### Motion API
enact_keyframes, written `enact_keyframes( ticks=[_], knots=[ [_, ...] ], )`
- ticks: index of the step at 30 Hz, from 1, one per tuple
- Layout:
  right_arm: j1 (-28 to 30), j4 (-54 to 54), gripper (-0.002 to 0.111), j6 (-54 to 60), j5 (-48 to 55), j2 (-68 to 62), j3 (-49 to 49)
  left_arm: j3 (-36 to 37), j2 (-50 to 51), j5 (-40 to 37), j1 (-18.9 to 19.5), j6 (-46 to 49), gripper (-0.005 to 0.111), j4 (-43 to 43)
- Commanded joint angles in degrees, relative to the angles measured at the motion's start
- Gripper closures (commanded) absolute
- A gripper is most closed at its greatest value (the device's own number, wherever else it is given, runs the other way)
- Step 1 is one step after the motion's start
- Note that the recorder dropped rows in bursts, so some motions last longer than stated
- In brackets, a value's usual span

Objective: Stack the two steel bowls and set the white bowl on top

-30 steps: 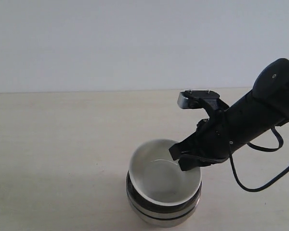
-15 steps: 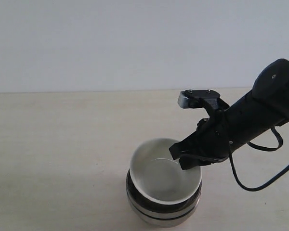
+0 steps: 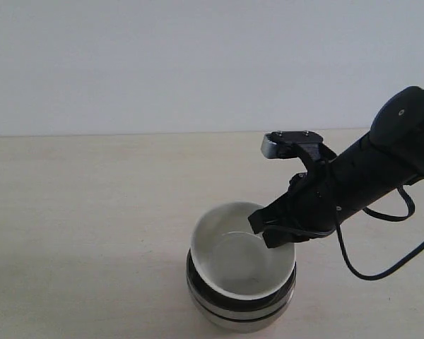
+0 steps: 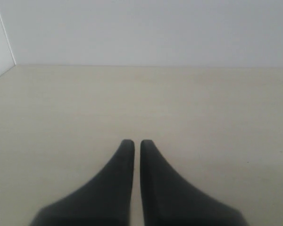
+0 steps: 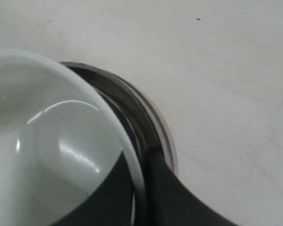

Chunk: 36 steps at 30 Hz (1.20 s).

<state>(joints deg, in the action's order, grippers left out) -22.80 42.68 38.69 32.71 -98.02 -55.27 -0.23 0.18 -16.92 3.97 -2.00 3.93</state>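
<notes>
The white bowl (image 3: 237, 263) sits nested on top of the two steel bowls (image 3: 234, 312), which stand stacked near the table's front edge. My right gripper (image 3: 270, 234) reaches down from the right and is shut on the white bowl's right rim. In the right wrist view the white bowl (image 5: 47, 141) has one finger inside it and the other between its rim and the steel bowls' rims (image 5: 134, 110), with the right gripper (image 5: 140, 159) pinching the white rim. My left gripper (image 4: 137, 142) is shut over bare table and holds nothing. It is outside the exterior view.
The pale wooden table (image 3: 92, 212) stretches back to a plain white wall (image 3: 198, 63). A black cable (image 3: 353, 265) loops down from the right arm above the table to the right of the stack.
</notes>
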Motion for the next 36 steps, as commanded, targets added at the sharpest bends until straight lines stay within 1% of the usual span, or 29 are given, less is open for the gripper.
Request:
enact_keyframes(
  ticks=[1, 4, 5, 6, 10, 15, 21, 23, 24, 26, 28, 36],
  knots=[
    [-0.1, 0.3, 0.092, 0.4, 0.0, 0.2, -0.3, 0.2, -0.2, 0.0, 0.1, 0.1, 0.102, -0.2],
    [-0.1, 0.4, 0.068, 0.2, -0.2, 0.2, -0.3, 0.2, -0.2, 0.0, 0.1, 0.1, 0.102, -0.2],
    [-0.1, 0.4, 0.065, 0.1, -0.4, 0.2, -0.3, 0.2, -0.2, 0.0, 0.1, 0.1, 0.102, -0.2],
    [-0.1, 0.4, 0.064, -0.4, -0.8, 0.2, -0.3, 0.2, -0.2, 0.0, 0.1, 0.1, 0.102, -0.2],
    [-0.1, 0.4, 0.064, -0.6, -1.4, 0.2, -0.6, 0.2, -0.2, 0.0, 0.1, 0.1, 0.102, -0.2],
    [-0.4, 0.7, 0.064, -0.6, 3.1, 0.2, -4.6, 0.2, -0.2, 0.0, 0.1, 0.1, 0.102, -0.2],
    [-3.1, 0.9, 0.064, -0.7, 4.8, 0.2, -8.4, 0.2, -0.2, 0.0, 0.1, 0.1, 0.102, -0.2],
    [-4.0, 0.8, 0.068, 0.3, 4.5, 0.2, -9.4, 0.2, -0.2, 0.0, 0.1, 0.1, 0.102, -0.2],
    [-4.4, 0.8, 0.074, 1.1, 4.2, 0.2, -9.8, 0.2, -0.2, 0.0, 0.1, 0.1, 0.102, -0.2],
    [-5.1, 0.8, 0.089, 2.7, 3.0, 0.2, -10.1, 0.2, -0.2, 0.0, 0.1, 0.1, 0.102, -0.2],
    [-5.7, 0.8, 0.109, 4.4, 1.4, 0.2, -10.1, 0.2, -0.2, 0.0, 0.1, 0.1, 0.102, -0.2],
    [-5.7, 0.5, 0.108, 4.9, 0.0, 0.2, -10.1, 0.2, -0.2, 0.0, 0.1, 0.1, 0.102, -0.2]
  ],
)
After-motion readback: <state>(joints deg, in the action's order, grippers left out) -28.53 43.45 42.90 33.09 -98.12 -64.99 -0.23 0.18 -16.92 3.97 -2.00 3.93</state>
